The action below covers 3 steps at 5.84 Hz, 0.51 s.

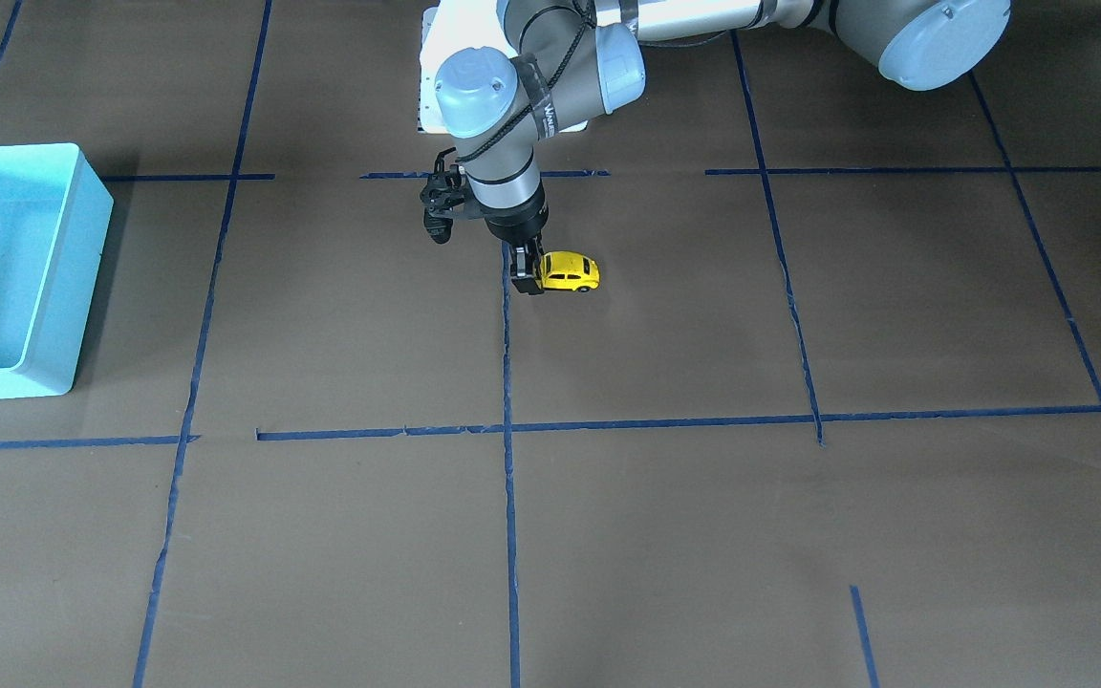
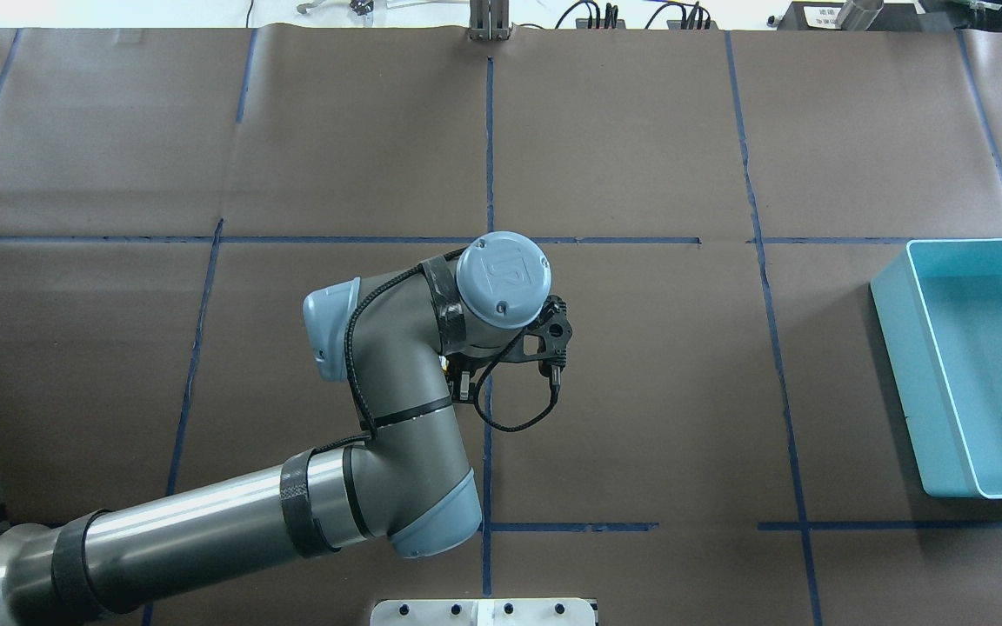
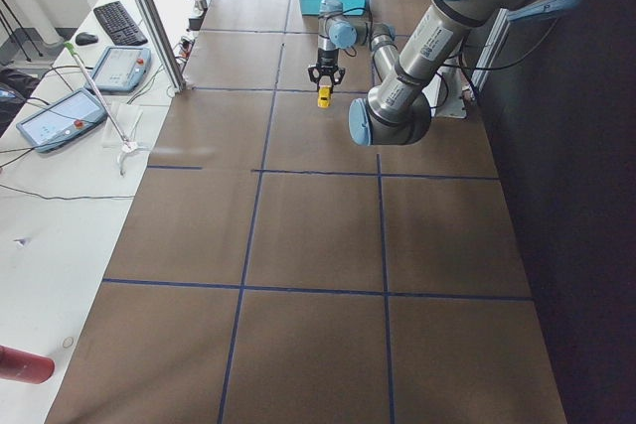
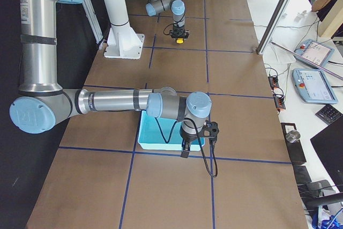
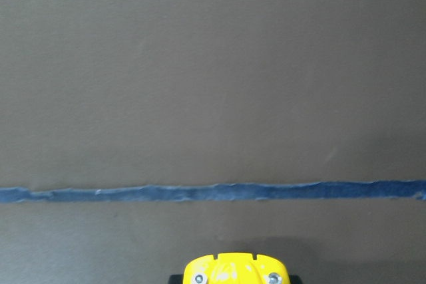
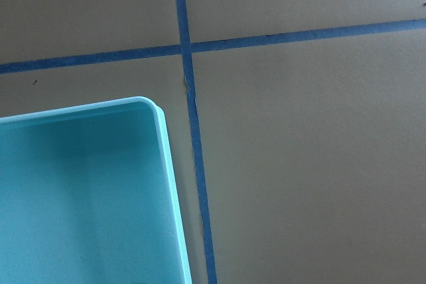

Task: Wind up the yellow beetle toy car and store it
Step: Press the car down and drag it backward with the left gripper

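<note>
The yellow beetle toy car is held level just above the middle of the brown table, by a blue tape line. My left gripper points straight down and is shut on one end of the car. The car's rounded end shows at the bottom edge of the left wrist view. In the overhead view the arm hides the car. The turquoise bin stands far off along the table. My right gripper hangs over the bin's corner. I cannot tell whether it is open or shut.
The bin looks empty, and its corner shows in the right wrist view. A white base plate lies at the robot's edge of the table. Blue tape lines cross the brown table cover.
</note>
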Tool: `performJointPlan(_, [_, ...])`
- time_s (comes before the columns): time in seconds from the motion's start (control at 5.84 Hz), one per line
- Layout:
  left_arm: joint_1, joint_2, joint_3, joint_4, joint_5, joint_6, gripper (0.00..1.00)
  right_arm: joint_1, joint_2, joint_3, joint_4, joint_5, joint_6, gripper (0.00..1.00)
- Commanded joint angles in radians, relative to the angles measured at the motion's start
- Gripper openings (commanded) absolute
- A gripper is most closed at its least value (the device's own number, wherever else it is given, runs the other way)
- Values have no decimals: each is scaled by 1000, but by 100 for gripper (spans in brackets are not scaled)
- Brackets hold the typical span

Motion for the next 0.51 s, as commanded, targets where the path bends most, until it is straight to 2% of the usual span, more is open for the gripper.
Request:
performJointPlan(0.0, [-33, -2, 2, -118, -17, -1, 0, 0, 0, 0, 0, 0, 0, 100])
performJointPlan(0.17, [-33, -7, 42, -234, -20, -7, 0, -2, 0, -4, 0, 0, 0, 100])
performJointPlan(0.34, [-33, -7, 61, -296, -55, -32, 0, 0, 0, -9, 0, 0, 0, 100])
